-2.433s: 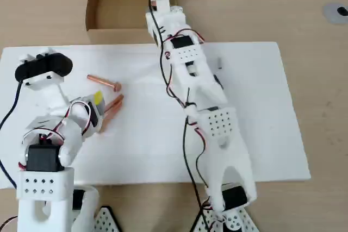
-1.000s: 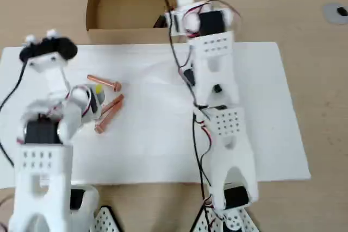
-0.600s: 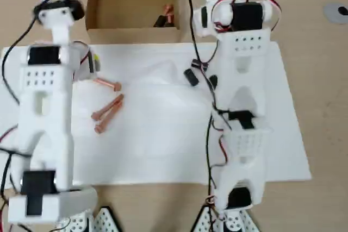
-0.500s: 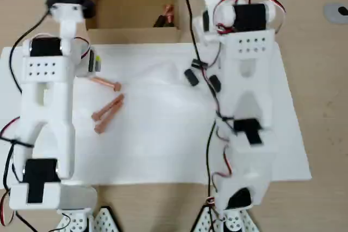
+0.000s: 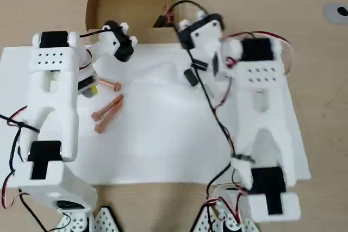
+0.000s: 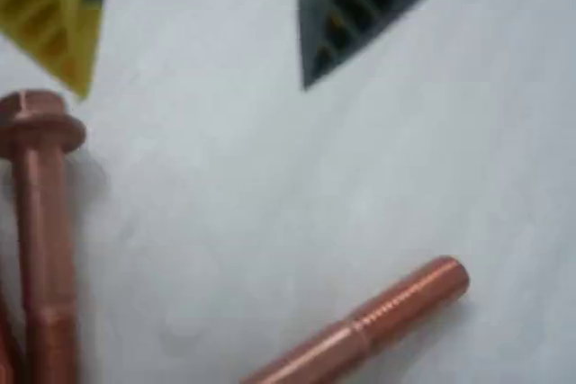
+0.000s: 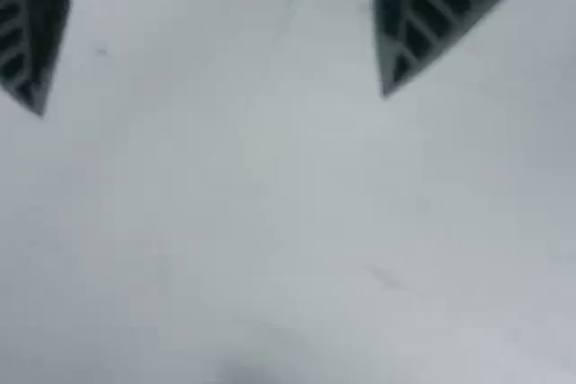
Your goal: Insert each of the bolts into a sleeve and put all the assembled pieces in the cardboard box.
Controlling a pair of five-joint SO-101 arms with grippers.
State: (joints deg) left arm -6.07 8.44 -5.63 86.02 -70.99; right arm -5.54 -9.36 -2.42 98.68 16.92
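1. One cardboard box (image 5: pixel 91 4) stands open-topped at the far edge of the counter (image 5: pixel 321 80). Its front wall is just beside one white sheet (image 5: pixel 163 145).
2. Two dark-and-copper assembled pieces lie inside the box near its right wall, partly hidden by a cable.
3. Three copper bolts lie loose on the sheet, in front of the box's left corner.
   - The first bolt (image 5: pixel 112 86) is the one nearest the box, and its plain end is hidden under the left arm.
   - The second bolt (image 5: pixel 110 106) and third bolt (image 5: pixel 102 124) lie side by side, farther from the box. I cannot tell whether they touch.
4. The left pincer (image 6: pixel 191 85) is released, its fingertips wide apart with nothing between them. It hangs over the sheet just beside the bolts. In its wrist view, one flanged bolt head lies near the yellow fingertip (image 6: pixel 54 15), and a second bolt's threaded end lies apart from it.
5. The right pincer (image 7: pixel 211 96) is also released, with its two dark fingertips spread over bare sheet, in front of the box's right corner.
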